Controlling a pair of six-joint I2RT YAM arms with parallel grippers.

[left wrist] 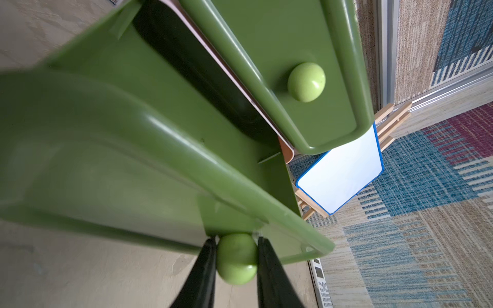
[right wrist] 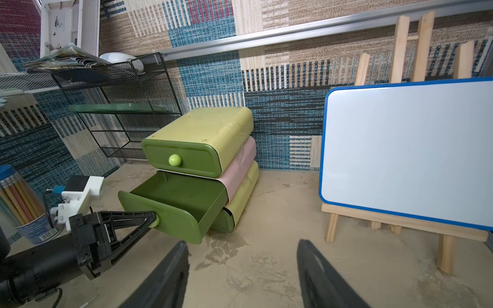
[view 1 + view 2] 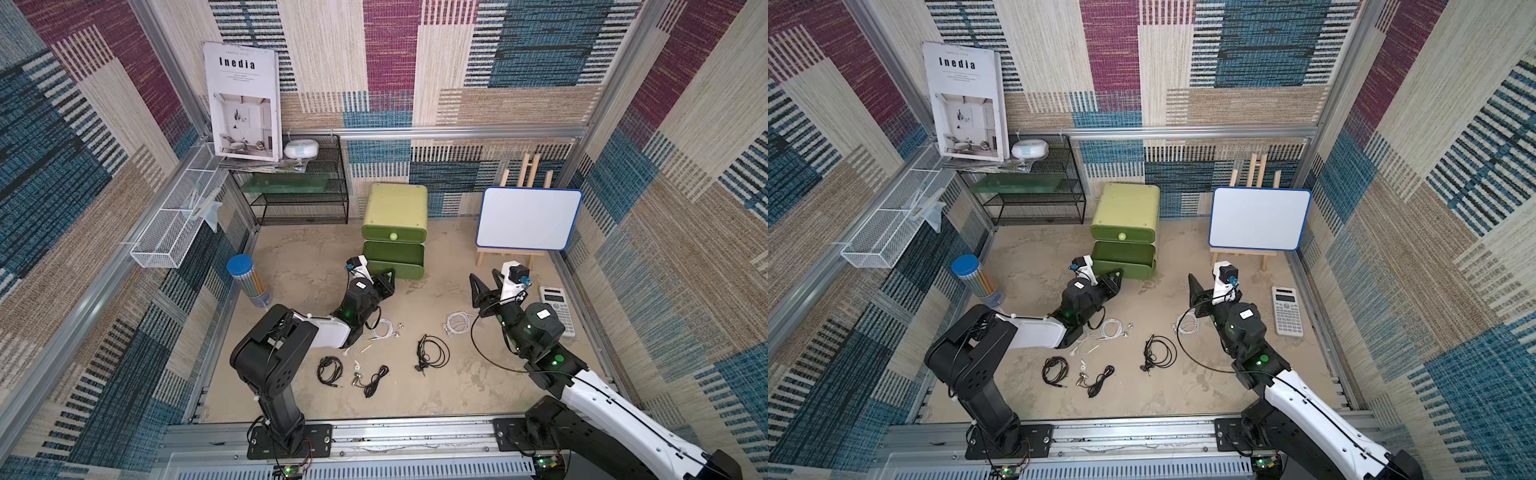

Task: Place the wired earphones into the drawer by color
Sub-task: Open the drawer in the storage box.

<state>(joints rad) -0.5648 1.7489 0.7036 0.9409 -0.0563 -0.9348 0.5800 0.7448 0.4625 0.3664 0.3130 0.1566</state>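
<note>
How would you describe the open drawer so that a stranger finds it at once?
Find the green drawer unit at the back wall, between the black wire shelf and the whiteboard. Its middle drawer is meant: it alone is pulled out, with the left gripper shut on its knob, while the top drawer is closed.

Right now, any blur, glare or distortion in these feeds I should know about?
Left wrist view: open drawer front soft and smeared near the lens; small highlight on the upper knob. Right wrist view: sharp, except the right gripper, out of focus. Both top views: wide-angle bowing at the edges; wired earphones thin, low detail.
</note>
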